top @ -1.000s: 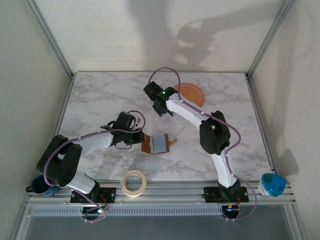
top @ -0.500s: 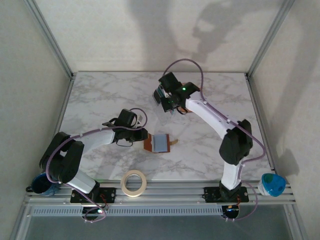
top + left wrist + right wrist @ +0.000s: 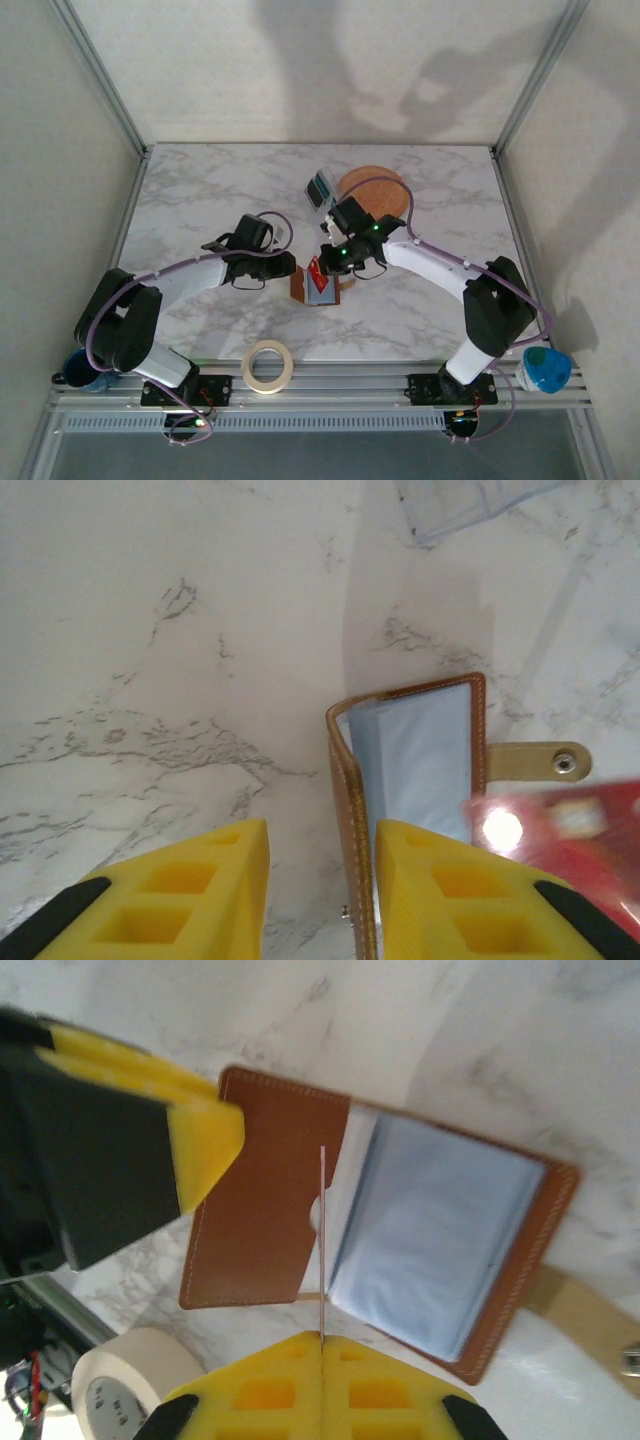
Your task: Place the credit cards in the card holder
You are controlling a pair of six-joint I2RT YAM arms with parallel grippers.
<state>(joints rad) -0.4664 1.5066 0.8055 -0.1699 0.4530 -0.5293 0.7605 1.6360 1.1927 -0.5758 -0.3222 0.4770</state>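
Card [image 3: 317, 268], red, pinched edge-on in shut right gripper [image 3: 322, 1350], poised over wallet [image 3: 265, 1210] near its fold, contact impossible to tell; wallet lying open on table [image 3: 200, 190], left cover raised between parted jaws of left gripper [image 3: 320, 830], not clamped. Likely trouble: could flop shut or skid under a push from card, given loose cover; could slip card between leaves instead of into a pocket, given aim at fold; could buckle thin plastic if driven against leather; could knock yellow fingers together, both crowding same cover. Counted: one wallet; one red card held; one teal card [image 3: 320, 188] just beside plate [image 3: 385, 190], perhaps more stacked there, cannot tell; one plate; one tape roll [image 3: 267, 365]; two grippers.
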